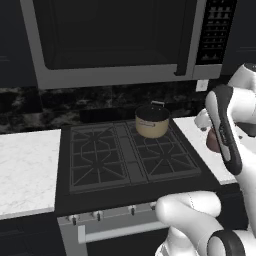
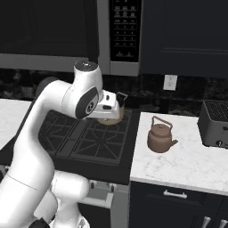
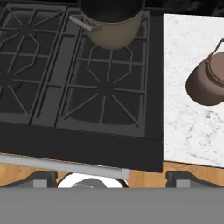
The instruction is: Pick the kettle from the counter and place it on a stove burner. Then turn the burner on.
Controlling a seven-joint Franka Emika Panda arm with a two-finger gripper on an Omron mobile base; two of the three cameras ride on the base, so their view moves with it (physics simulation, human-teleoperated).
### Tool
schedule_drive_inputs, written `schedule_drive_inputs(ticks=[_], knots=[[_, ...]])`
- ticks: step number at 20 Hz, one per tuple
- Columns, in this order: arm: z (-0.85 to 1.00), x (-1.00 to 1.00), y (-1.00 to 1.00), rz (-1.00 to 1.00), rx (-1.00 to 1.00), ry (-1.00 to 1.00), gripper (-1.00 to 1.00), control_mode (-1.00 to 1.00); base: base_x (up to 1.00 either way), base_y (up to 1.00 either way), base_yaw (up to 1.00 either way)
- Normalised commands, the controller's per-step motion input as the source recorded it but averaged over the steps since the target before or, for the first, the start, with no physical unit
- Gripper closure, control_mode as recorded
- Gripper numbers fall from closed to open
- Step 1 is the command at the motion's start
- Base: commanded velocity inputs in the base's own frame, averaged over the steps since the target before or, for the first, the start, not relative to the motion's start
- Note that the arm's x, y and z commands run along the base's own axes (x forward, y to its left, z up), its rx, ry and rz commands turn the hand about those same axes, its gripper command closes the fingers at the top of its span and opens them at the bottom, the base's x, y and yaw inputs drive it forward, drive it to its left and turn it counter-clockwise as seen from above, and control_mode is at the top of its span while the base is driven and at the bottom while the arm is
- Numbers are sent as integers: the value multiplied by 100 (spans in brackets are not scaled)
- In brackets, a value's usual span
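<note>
From the left base camera, you see the black cooktop (image 1: 130, 155) set between two stretches of white worktop (image 1: 27, 167), a tan saucepan (image 1: 152, 121) on its rear right burner, and the front-left stove burner (image 1: 93, 170) bare; the arm covers most of the kettle (image 1: 212, 141), which peeks out copper-brown on the worktop right of the cooktop. From the right base camera, the kettle stands upright on the worktop near the edge that meets the cooktop, handle up, well apart from a toaster (image 2: 215, 123) at the far right, while the arm hangs over the burners beside the saucepan, short of the kettle. From the hand camera, you look down on the right-side burners, the saucepan at the top and the kettle at the right on the white slab; the hand (image 3: 112, 177) holds nothing, its tips spread wide apart at the bottom. By this showing the task has barely begun: grasp, carry, placement and lighting the burner all remain.
</note>
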Motion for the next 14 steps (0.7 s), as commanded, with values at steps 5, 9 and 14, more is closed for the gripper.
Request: schedule_drive_inputs(ticks=[5, 9, 14], knots=[[4, -22, -100, 4, 0, -3, -100, -100, 0, 0, 0], [0, -2, -100, 4, 0, 0, -100, -100, 0, 0, 0], [0, 11, -100, 4, 0, 2, -100, -100, 0, 0, 0]])
